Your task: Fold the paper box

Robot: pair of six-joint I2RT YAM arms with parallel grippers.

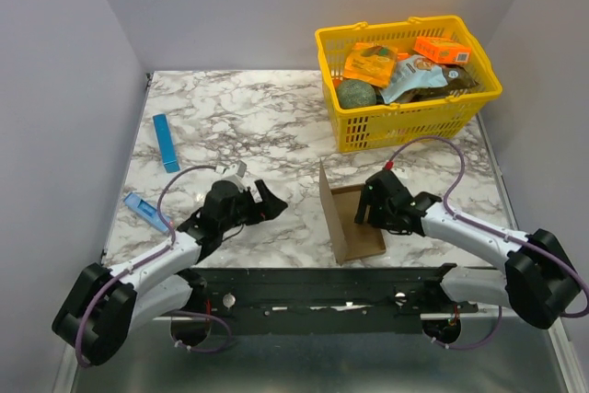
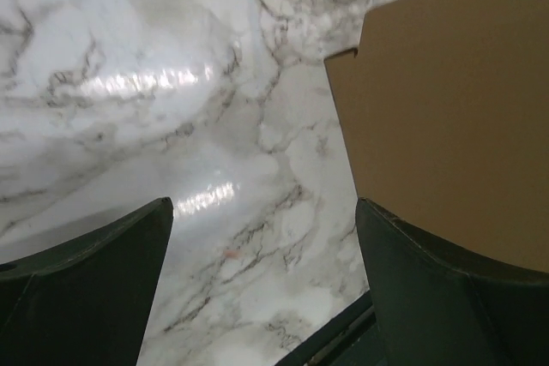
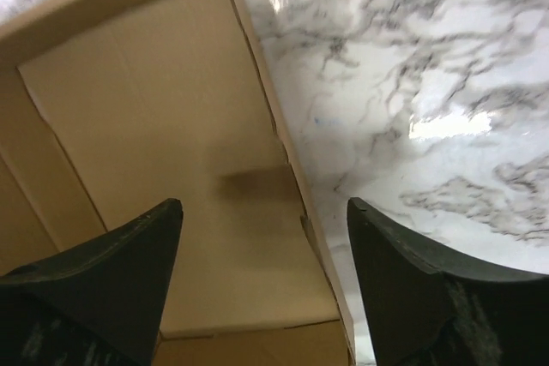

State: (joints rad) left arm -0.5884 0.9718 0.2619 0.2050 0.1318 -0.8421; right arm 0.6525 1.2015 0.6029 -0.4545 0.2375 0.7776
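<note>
Done: paper box [image 1: 359, 238] has one wall upright, its base flat on the counter [image 1: 258, 117].
Outstanding: other flaps, apparently unfolded.
Jaws: left gripper [image 1: 274, 198] and right gripper [image 1: 362, 213] both released, empty.

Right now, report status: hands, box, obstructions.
Left hand open, short of box. Right hand open over box's flat panel. One wall upright. Basket behind, apart.
</note>
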